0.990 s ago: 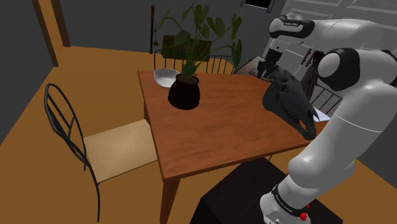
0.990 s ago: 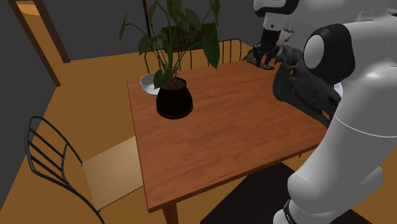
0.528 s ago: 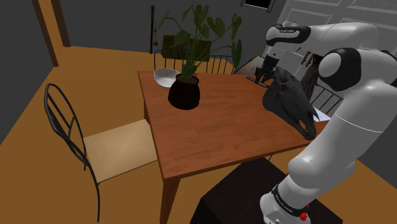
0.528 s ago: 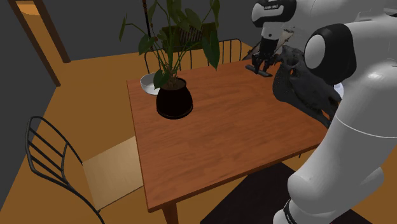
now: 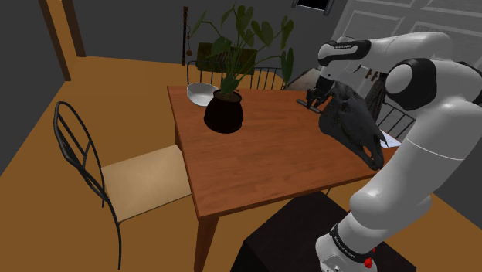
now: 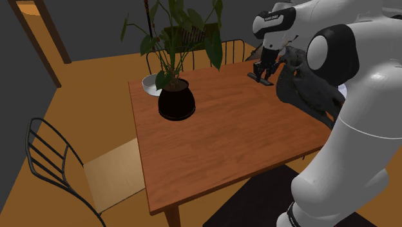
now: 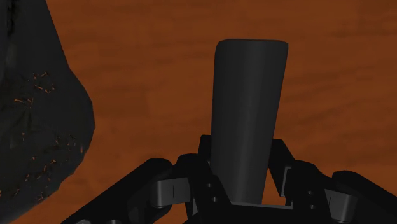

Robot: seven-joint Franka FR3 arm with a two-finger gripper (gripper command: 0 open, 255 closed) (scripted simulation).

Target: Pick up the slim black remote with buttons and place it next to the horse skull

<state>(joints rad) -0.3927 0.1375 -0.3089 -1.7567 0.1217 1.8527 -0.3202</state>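
My black gripper [image 5: 315,97] is shut on the slim black remote [image 5: 303,102], low over the far corner of the wooden table [image 5: 255,162]. The dark horse skull [image 5: 351,124] lies just beside it, toward the shoulder view's right. In the second exterior view the gripper [image 6: 264,72] holds the remote [image 6: 256,77] close to the tabletop next to the skull [image 6: 309,90]. From the wrist, the remote [image 7: 247,121] sticks out between my fingers [image 7: 299,181] over the table [image 7: 159,63], with the skull [image 7: 38,114] close alongside. Whether the remote touches the wood I cannot tell.
A potted plant in a black pot [image 5: 224,112] and a white bowl [image 5: 202,93] stand at the table's far side. A wire chair with a tan seat [image 5: 116,178] is at the shoulder view's left, another chair [image 5: 263,76] behind the table. The dark stand [image 5: 286,239] is at lower right.
The gripper has come down with the remote from above the skull's back end to just over the tabletop beside the skull. The skull has not moved.
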